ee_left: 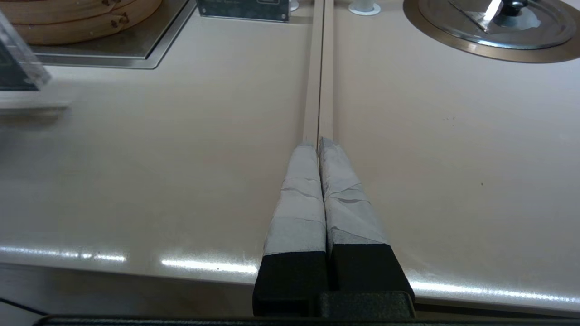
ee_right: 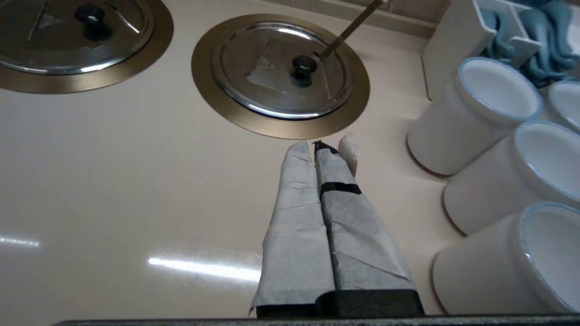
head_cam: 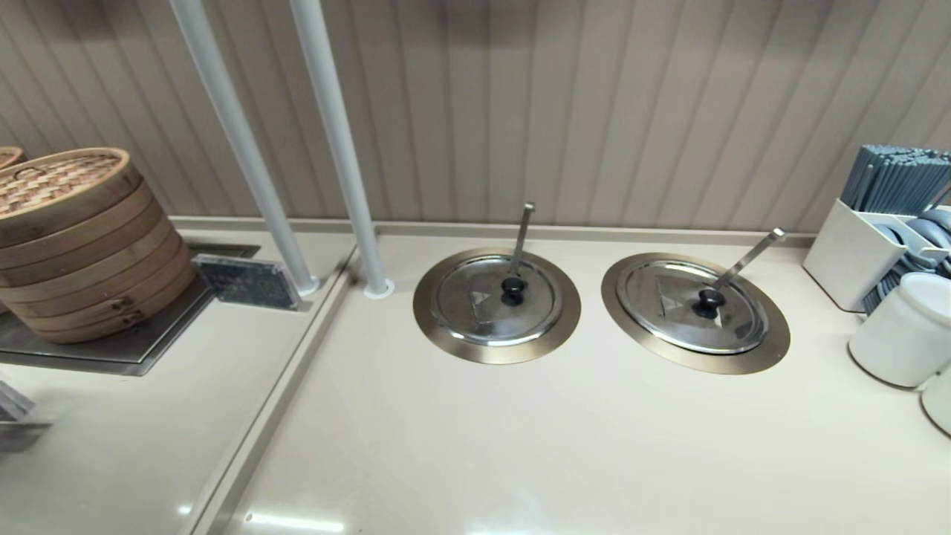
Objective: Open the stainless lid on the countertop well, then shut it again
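Observation:
The stainless lid [head_cam: 691, 306] [ee_right: 276, 68] lies flat and closed over the countertop well, whose bronze ring [head_cam: 765, 349] [ee_right: 204, 77] shows around it. Its black knob [head_cam: 709, 300] [ee_right: 304, 66] sits by the slanting ladle handle [head_cam: 749, 256] [ee_right: 351, 28]. My right gripper [ee_right: 314, 146] hovers shut and empty over the counter, just short of the ring's near edge. My left gripper [ee_left: 318, 142] is shut and empty above the counter seam, well left of the wells. Neither gripper shows in the head view.
A twin lid [head_cam: 496, 299] with an upright ladle handle [head_cam: 521, 236] sits left of the task well. White cups [head_cam: 900, 328] [ee_right: 476, 113] and a white utensil caddy [head_cam: 854, 253] crowd the right. Bamboo steamers [head_cam: 82, 238], a small sign [head_cam: 249, 281] and two poles [head_cam: 338, 148] stand left.

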{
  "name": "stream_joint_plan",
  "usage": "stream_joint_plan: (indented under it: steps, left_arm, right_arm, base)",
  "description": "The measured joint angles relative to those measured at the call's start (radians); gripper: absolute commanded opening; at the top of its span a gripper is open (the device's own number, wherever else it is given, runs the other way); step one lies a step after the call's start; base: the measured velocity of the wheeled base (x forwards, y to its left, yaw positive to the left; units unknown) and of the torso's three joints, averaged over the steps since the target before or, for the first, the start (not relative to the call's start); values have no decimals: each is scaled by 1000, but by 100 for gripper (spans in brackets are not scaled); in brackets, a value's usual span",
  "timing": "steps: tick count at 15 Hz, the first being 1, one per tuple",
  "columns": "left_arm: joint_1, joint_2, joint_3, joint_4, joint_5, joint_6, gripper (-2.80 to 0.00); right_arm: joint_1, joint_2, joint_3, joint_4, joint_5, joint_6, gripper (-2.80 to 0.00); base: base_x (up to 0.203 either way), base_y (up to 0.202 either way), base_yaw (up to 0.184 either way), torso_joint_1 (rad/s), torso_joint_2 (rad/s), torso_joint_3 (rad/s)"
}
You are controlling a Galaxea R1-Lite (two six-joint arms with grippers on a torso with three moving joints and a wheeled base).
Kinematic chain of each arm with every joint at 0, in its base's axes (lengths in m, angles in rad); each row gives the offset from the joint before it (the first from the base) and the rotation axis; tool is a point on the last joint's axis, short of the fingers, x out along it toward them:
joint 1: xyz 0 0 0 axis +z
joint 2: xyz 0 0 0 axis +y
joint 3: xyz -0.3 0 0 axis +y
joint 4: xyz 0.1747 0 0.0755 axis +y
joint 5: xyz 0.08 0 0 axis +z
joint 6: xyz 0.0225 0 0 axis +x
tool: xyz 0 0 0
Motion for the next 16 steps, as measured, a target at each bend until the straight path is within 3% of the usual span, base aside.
stream_joint_plan:
  steps: [3, 4, 6, 8, 9, 12, 16]
  left_arm:
    - [0, 0, 0, 0, 0, 0, -280]
    - [0, 0, 0, 0, 0, 0, -280]
    - [0, 0, 0, 0, 0, 0, -280]
    - [0, 0, 0, 0, 0, 0, -280]
    - [0, 0, 0, 0, 0, 0, -280]
    - [0, 0, 0, 0, 0, 0, -280]
    - [0, 0, 0, 0, 0, 0, -280]
  right_arm:
    - [-7, -358, 29, 225, -8, -56, -280]
    - [-8, -459, 57, 280, -19, -41, -280]
    - [-10, -591, 184, 339, -11, 65, -280]
    - [-10, -650, 298, 303, 27, 180, -280]
    - [-10, -668, 326, 278, 40, 187, -280]
    - [-10, -692, 397, 145, 73, 137, -280]
    - [-10, -697, 416, 145, 84, 70, -280]
  base:
    - [0, 0, 0, 0, 0, 0]
    - [0, 0, 0, 0, 0, 0]
    - [0, 0, 0, 0, 0, 0]
    - [0, 0, 0, 0, 0, 0]
    - [0, 0, 0, 0, 0, 0]
    - [0, 0, 0, 0, 0, 0]
    - [0, 0, 0, 0, 0, 0]
